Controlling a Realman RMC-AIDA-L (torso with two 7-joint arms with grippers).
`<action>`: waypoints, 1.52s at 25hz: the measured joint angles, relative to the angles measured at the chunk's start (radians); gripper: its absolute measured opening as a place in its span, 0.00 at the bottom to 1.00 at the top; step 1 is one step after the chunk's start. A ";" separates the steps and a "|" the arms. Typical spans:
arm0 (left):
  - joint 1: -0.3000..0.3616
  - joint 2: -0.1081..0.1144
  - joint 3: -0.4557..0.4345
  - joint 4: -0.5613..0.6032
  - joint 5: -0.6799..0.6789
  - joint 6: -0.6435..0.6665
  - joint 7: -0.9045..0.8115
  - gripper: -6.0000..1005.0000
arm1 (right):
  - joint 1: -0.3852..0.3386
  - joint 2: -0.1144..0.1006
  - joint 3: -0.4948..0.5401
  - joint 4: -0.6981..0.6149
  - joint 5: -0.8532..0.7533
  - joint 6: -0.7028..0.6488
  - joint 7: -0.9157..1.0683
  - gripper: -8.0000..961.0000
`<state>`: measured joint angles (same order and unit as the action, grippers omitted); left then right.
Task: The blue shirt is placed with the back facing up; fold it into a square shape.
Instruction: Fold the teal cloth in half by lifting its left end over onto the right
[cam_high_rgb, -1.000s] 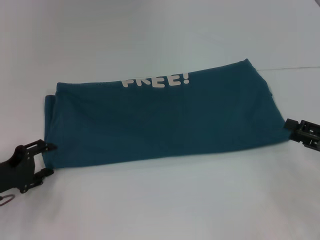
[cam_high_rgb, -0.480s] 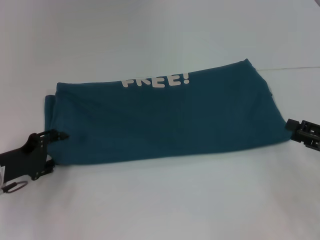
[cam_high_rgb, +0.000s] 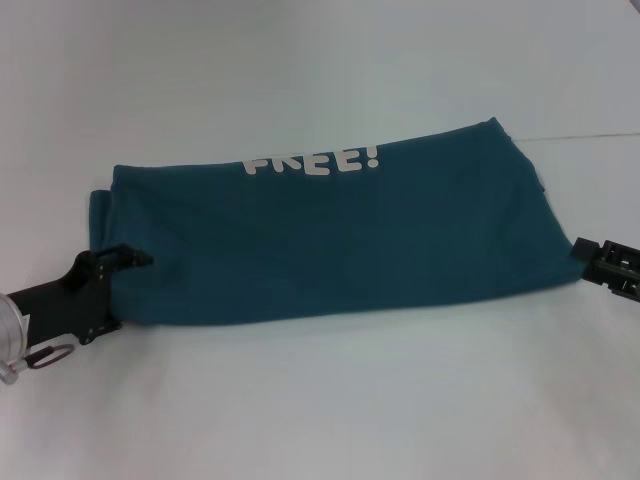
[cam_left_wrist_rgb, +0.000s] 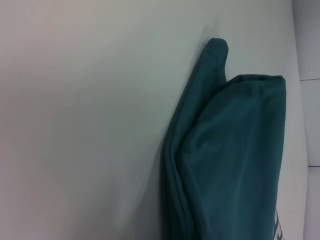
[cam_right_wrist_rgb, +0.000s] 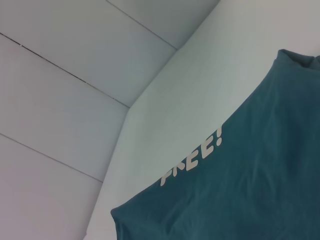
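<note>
1. Over the last second the left end effector (cam_high_rgb: 112, 285) had moved in from off the near-left corner of the blue shirt (cam_high_rgb: 330, 245) until its upper finger lay over the cloth edge at about 8 o'clock from the shirt's middle.
2. I judged this to be the reach for the next fold: the shirt was already a long band, and its left end would need carrying across toward 3 o'clock to make a square.
3. The left end effector's fingers looked parted around the edge, one above the fabric and one low beside it; no cloth was lifted, so it seemed released, not yet clenched.
4. The right end effector (cam_high_rgb: 608, 268) had not shifted, sitting just beside the shirt's near-right corner at about 4 o'clock; I cannot tell its state.
5. The blue shirt lay flat on the white tabletop (cam_high_rgb: 330, 400), folded lengthwise, with white "FREE!" lettering (cam_high_rgb: 312, 161) showing at its far edge around 12 o'clock.
6. The left wrist view showed stacked layers at the shirt's end (cam_left_wrist_rgb: 225, 150).
7. No containers were visible anywhere.
</note>
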<state>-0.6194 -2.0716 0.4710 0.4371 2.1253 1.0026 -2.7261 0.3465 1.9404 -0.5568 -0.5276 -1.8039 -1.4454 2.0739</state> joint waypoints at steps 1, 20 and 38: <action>-0.002 0.001 0.000 -0.004 0.000 -0.001 -0.001 0.61 | 0.000 0.000 0.000 0.000 0.000 0.000 0.000 0.73; -0.002 0.005 0.015 0.000 0.000 0.010 0.008 0.12 | -0.001 0.000 0.011 0.000 0.000 -0.001 0.001 0.73; 0.109 0.003 0.007 0.110 0.000 0.086 0.042 0.05 | 0.007 0.001 0.015 0.014 0.002 -0.001 0.025 0.73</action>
<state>-0.5101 -2.0689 0.4785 0.5469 2.1249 1.0885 -2.6846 0.3534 1.9418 -0.5414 -0.5140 -1.8023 -1.4467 2.0989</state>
